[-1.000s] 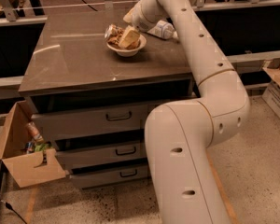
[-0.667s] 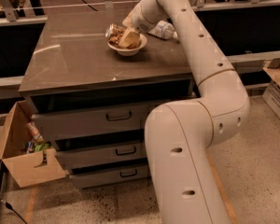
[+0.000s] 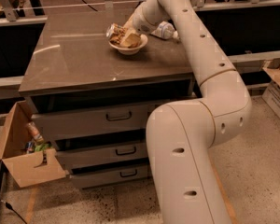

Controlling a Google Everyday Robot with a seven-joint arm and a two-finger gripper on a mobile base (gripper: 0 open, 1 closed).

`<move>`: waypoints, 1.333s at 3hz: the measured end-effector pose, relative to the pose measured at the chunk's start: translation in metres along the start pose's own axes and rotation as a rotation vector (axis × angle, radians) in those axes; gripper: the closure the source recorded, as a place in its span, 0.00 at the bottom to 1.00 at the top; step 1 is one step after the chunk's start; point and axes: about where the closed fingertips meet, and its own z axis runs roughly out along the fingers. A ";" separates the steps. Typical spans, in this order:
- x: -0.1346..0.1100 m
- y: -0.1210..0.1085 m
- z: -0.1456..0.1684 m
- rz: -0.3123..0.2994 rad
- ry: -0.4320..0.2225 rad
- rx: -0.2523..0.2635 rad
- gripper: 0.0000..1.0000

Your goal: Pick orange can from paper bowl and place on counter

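A: Where's the can [image 3: 115, 32]?
B: Lying tilted in the bowl [image 3: 129, 49], far side of the worktop [image 3: 79, 62], silver end pointing left.
A: And the claw [image 3: 129, 37]?
B: Down in the bowl, against the can. Can't tell its grip.

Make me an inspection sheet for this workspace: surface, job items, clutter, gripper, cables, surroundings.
Surface: counter, glossy grey-brown, on top of a three-drawer cabinet.
Job's things: orange can lies tilted in the paper bowl, towards the counter's back edge.
Clutter: clear bottle lying on the counter beyond the bowl.
Gripper: gripper down in the bowl, at the can.
Cables: dark cable on the floor, lower left.
Surroundings: open cardboard box holding items beside the cabinet; speckled floor.
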 end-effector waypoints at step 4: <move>-0.081 0.021 -0.044 -0.157 -0.035 -0.073 1.00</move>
